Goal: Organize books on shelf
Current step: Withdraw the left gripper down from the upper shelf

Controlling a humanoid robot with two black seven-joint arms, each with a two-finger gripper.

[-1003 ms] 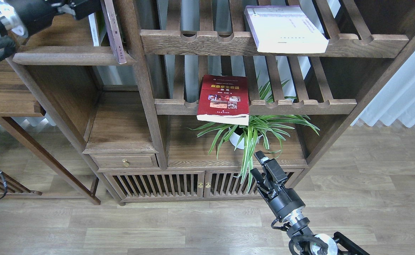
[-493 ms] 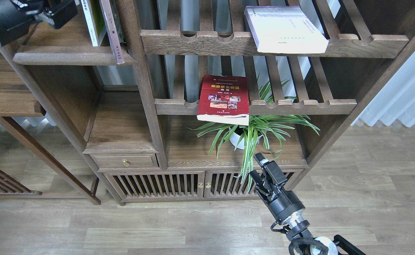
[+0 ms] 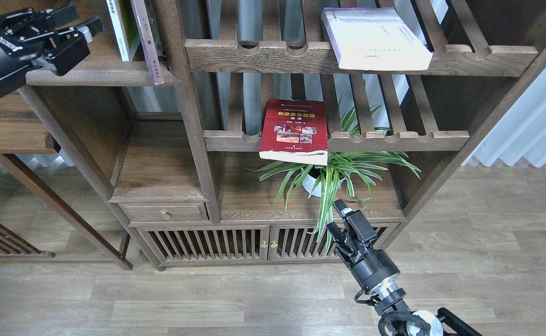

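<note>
While you read the head view, note that your left gripper [image 3: 79, 22] is spread and empty, just left of the yellow-green book [image 3: 118, 29], which stands upright on the solid shelf [image 3: 100, 74]. One book therefore appears filed. Your right gripper [image 3: 342, 219] hangs low, also released, holding nothing. Above it the red book [image 3: 293, 130] lies flat on a slatted shelf [image 3: 394, 137]; higher up lies the white book [image 3: 375, 37]. Both remain to be moved.
</note>
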